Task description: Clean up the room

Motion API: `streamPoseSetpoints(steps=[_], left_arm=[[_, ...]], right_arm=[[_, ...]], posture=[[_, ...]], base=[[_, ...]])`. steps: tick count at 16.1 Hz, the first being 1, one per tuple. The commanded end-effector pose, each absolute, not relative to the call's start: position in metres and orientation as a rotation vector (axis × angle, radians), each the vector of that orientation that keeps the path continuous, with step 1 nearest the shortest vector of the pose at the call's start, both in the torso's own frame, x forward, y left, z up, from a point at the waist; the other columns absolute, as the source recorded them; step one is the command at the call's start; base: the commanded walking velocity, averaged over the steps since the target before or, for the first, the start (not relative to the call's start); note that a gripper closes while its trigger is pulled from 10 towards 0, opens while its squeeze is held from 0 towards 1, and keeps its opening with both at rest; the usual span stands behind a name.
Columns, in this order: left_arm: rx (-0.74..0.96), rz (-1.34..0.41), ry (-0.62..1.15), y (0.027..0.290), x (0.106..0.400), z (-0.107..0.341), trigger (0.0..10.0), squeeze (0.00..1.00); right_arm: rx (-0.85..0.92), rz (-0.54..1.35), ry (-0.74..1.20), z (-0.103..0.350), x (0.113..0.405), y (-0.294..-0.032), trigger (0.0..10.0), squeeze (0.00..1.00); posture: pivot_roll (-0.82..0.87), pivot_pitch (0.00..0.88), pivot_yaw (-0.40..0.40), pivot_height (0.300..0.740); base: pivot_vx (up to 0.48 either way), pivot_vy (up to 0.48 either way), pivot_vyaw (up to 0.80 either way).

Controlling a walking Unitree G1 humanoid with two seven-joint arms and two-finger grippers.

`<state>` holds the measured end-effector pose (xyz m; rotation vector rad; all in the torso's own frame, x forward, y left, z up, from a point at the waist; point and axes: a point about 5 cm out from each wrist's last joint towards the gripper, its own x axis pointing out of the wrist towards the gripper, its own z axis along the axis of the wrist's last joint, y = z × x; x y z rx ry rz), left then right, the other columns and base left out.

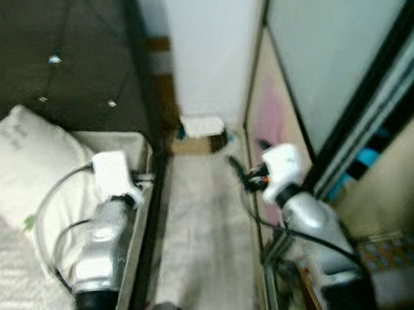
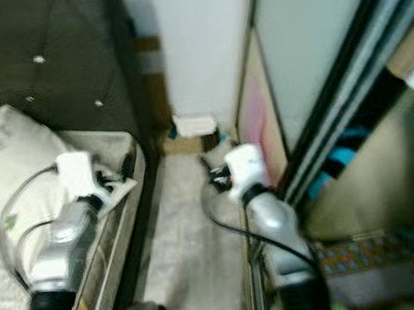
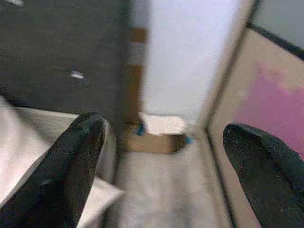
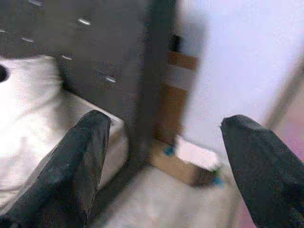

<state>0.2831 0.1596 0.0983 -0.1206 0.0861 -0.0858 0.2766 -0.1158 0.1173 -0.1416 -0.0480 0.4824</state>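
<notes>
At the far end of the narrow strip of floor point(image 1: 196, 224), against the white wall point(image 1: 209, 52), lies the likeliest thing to tidy — a small white object point(image 1: 202, 125) resting on a flat brown piece point(image 3: 152, 142), perhaps cardboard; blur keeps me from naming either. Both grippers are well short of it. In the left wrist view the left gripper point(image 3: 166, 156) has its fingers wide apart and empty, with the white object framed between them in the distance. The right gripper point(image 4: 164, 161) is likewise spread and holds nothing, pointing toward the same corner.

To the robot's left is the bed point(image 1: 117, 142) with a pale pillow point(image 1: 29, 169) under a dark tufted headboard point(image 1: 58, 58); to its right, a sliding wardrobe door point(image 1: 333, 60) with a pink-stained panel point(image 1: 274, 118) below it.

Judged from here, the danger is the tight passage — the left arm rides over the bed's edge and the right arm's cable hangs beside the door track, so walking forward could snag either.
</notes>
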Motion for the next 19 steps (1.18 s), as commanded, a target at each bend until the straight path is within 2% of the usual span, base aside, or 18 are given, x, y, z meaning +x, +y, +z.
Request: streamPoseSetpoints(steps=[1, 19], left_arm=[[-0.125, -0.113, 0.077, 0.152, 0.2836, 0.1009, 10.0, 0.0], [-0.11, -0.125, 0.034, 0.1489, 0.289, 0.1064, 10.0, 0.0]], right_arm=[[-0.159, 0.474, -0.041, 0.1161, 0.2782, -0.1225, 10.0, 0.0], [-0.192, 0.5, -0.087, 0.1209, 0.2851, -0.1169, 10.0, 0.0]], posture=[[-0.02, 0.0, -0.006, 0.74], [-0.02, 0.0, -0.01, 0.74]], base=[[0.0, 0.0, 0.79], [0.0, 0.0, 0.79]])
